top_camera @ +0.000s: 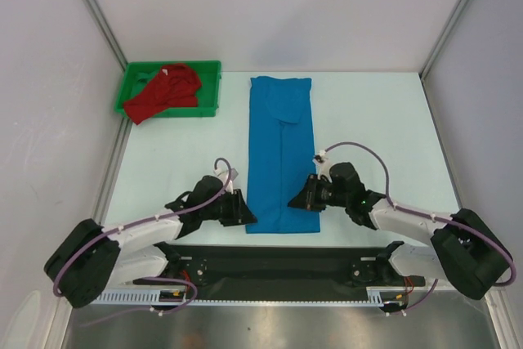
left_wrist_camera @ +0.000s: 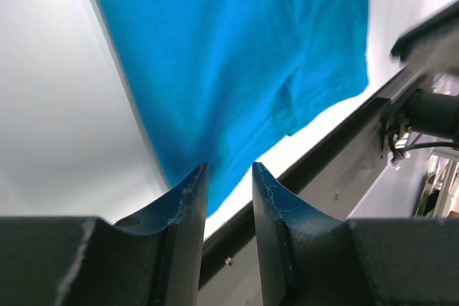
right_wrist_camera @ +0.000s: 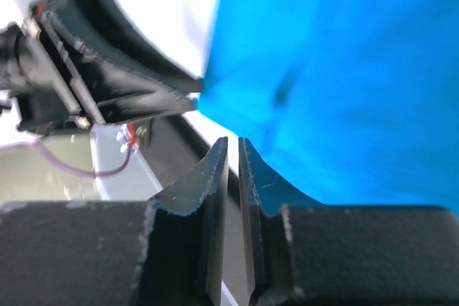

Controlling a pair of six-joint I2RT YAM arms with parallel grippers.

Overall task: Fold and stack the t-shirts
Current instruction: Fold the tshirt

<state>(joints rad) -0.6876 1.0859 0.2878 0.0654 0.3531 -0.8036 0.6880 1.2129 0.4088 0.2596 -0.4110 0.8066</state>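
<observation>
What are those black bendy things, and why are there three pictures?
They are two robot arms, each ending in a pincher called a gripper. One camera looks down from above; one rides on each wrist. On the table lies a blue shirt, folded into a long strip. A red shirt sits crumpled in a green tray. The left gripper is open at the blue shirt's near corner. The right gripper, at its other side, is almost closed. Neither clearly holds anything.

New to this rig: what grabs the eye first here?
A blue shirt lies folded in a long strip at centre. A red shirt sits crumpled in the green tray at the far left corner. The left pincer and right pincer flank the blue shirt's near end.
</observation>
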